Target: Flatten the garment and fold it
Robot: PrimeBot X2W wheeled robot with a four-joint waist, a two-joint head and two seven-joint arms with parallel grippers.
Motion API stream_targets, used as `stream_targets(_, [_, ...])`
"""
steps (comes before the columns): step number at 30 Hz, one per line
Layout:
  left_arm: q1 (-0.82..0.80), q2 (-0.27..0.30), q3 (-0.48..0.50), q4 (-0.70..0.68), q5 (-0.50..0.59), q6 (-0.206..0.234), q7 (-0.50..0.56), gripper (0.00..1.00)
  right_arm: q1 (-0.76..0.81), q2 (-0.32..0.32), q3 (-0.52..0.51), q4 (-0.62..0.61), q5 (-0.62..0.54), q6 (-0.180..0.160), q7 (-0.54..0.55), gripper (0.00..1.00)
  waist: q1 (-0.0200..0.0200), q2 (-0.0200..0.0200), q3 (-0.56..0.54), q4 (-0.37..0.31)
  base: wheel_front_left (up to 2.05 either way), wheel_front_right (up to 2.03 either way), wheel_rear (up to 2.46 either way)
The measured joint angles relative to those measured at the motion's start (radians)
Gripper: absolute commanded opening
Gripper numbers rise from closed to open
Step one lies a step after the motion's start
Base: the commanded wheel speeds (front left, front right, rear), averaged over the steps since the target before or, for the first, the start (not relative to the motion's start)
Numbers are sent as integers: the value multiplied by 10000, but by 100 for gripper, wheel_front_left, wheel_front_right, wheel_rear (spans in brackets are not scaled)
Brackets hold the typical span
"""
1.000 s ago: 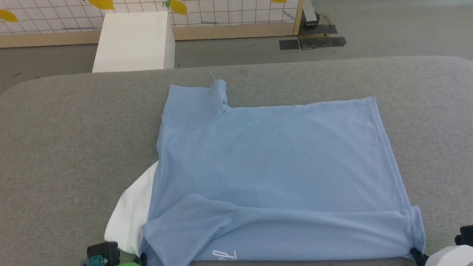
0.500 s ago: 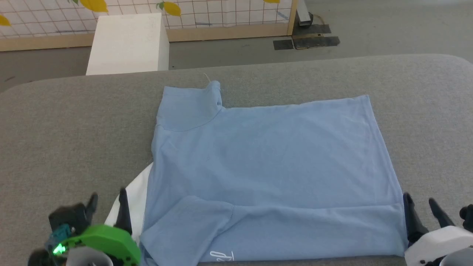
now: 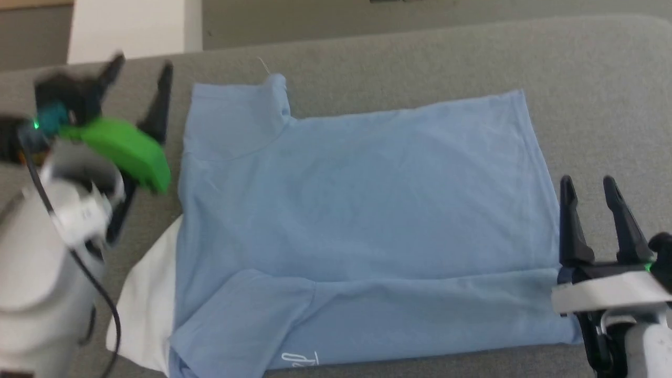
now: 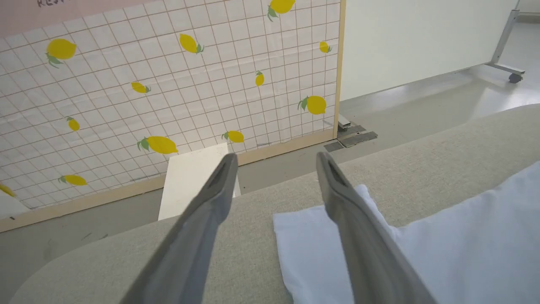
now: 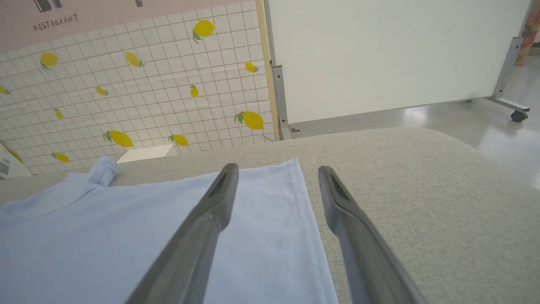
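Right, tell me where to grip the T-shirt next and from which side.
Probably the T-shirt's two far corners: the hemmed right corner with the right gripper from the right, the left corner with the left gripper from the left. Both lie flat and free on the table, an open gripper beside each.

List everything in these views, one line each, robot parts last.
T-shirt: one, light blue with a white part at its left, on the table.
logo: one, white, at the T-shirt's near edge.
table: one, grey, under the T-shirt.
box: one, white, on the floor beyond the table.
wall panel: one, white grid with yellow lemons, behind the box.
board: one, white, right of the wall panel.
left gripper: one, dark fingers, open, beside the T-shirt's left edge.
right gripper: one, dark fingers, open, over the T-shirt's right edge.
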Motion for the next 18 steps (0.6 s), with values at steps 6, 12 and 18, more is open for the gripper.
stream_targets(6, [-2364,90,-290,1427,-100,-690,1672,100,-710,-255,834,-52,-257,0,-138,100,0,0,967,-356,0,0,0])
stream_targets(12, [-3458,405,-355,2493,-364,-899,3630,100,-1427,-387,1507,-313,-301,0,-157,100,1,0,1823,-874,0,0,0])
stream_targets(18, [-3586,713,-428,2876,-788,-608,5923,100,-1646,-382,1785,-385,-276,0,-157,100,1,0,2452,-1448,0,0,0])
